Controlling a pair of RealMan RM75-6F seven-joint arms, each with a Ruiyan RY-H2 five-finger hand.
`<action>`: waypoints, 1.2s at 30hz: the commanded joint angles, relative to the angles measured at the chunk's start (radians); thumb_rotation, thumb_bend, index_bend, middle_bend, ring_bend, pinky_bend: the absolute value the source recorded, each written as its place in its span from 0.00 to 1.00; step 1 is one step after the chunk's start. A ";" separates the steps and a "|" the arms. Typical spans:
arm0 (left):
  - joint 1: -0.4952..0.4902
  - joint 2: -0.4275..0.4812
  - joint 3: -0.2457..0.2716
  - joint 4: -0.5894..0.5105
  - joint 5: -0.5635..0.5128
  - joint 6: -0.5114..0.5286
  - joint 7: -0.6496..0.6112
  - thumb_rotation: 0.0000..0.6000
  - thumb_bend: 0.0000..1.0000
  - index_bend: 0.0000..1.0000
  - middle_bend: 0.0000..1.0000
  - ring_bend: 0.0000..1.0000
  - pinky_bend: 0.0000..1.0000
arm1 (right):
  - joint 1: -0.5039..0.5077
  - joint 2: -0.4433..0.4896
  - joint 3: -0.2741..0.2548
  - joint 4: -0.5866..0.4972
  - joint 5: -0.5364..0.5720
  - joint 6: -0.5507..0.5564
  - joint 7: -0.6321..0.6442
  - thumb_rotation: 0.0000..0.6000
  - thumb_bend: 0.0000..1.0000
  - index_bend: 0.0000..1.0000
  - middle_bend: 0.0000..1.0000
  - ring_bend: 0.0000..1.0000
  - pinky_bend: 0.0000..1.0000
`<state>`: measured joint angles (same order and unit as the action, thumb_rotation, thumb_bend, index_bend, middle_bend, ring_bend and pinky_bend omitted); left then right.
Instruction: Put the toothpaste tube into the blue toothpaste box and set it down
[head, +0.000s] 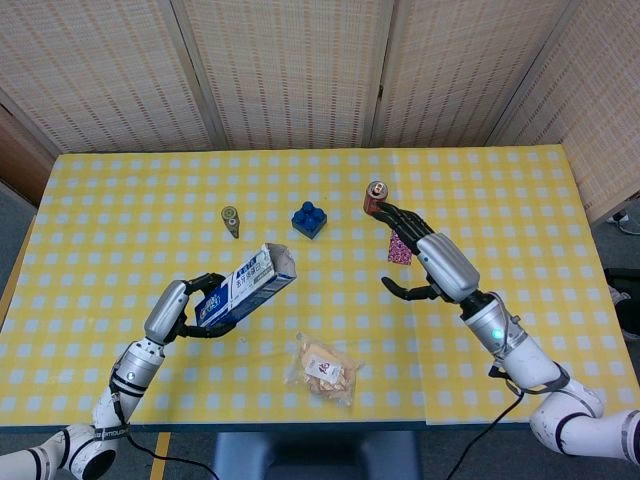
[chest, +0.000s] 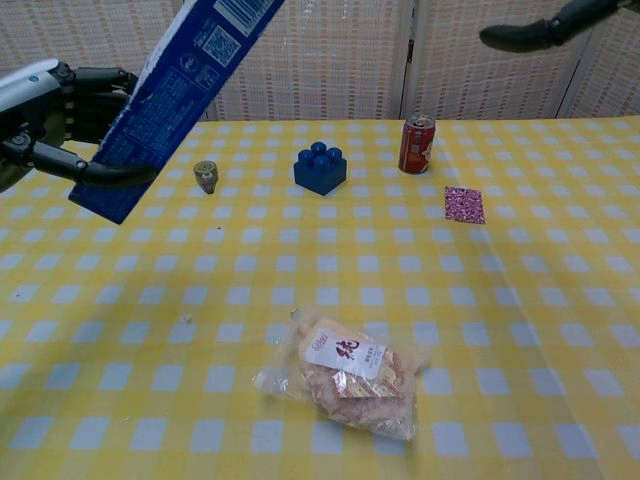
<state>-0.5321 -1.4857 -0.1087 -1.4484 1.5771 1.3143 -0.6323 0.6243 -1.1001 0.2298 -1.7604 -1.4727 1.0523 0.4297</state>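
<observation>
box: blue toothpaste box (head: 246, 288) was held off the surface by left hand (head: 176, 308), fingers (chest: 110, 174) wrapped round its lower end. Tube not visible anywhere; can't tell from the pics if it sat inside.
long axis: box ran diagonally, low end in the palm, open end up and to the robot's right, flaps showing pale at the mouth in head view. In chest view it rose steeply from the hand, top cut off by the frame edge.
key relation: box tilted well off flat, above the near-left part of the surface (head: 120, 250); judged that set-down needs the axis laid level first, w/ bare cloth right below.
nearer hand: left, already gripping. Right hand (head: 430, 265) was well apart on the other side, fingers spread wide, holding nothing; only a dark fingertip of it in chest view.
materials: box looked thin printed card, flat-sided, sharp edges, barcode on one face; prob. light and easily crushed.
surface: yellow/white check cloth, soft-looking.
nearby: crinkly clear snack bag (head: 324, 369) lay just right of the likely landing spot, closest risk.
further out: blue brick (head: 308, 219), red can (head: 375, 198), pink patterned packet (chest: 464, 204), small round greenish item (head: 230, 218), all toward the far side.
</observation>
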 joint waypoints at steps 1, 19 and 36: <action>0.001 -0.014 0.017 0.023 0.004 -0.013 -0.004 1.00 0.22 0.47 0.76 0.58 0.61 | -0.060 0.035 -0.073 0.076 0.040 -0.002 -0.125 1.00 0.39 0.00 0.00 0.00 0.01; -0.005 -0.144 0.126 0.374 0.064 -0.070 -0.022 1.00 0.22 0.47 0.76 0.58 0.61 | -0.097 0.064 -0.140 0.105 0.093 -0.082 -0.192 1.00 0.39 0.00 0.00 0.00 0.00; 0.005 -0.312 0.175 0.711 0.101 -0.044 0.013 1.00 0.22 0.48 0.78 0.58 0.61 | -0.112 0.089 -0.136 0.069 0.089 -0.074 -0.198 1.00 0.40 0.00 0.00 0.00 0.00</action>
<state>-0.5291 -1.7809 0.0601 -0.7593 1.6725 1.2644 -0.6365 0.5128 -1.0117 0.0940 -1.6903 -1.3831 0.9783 0.2311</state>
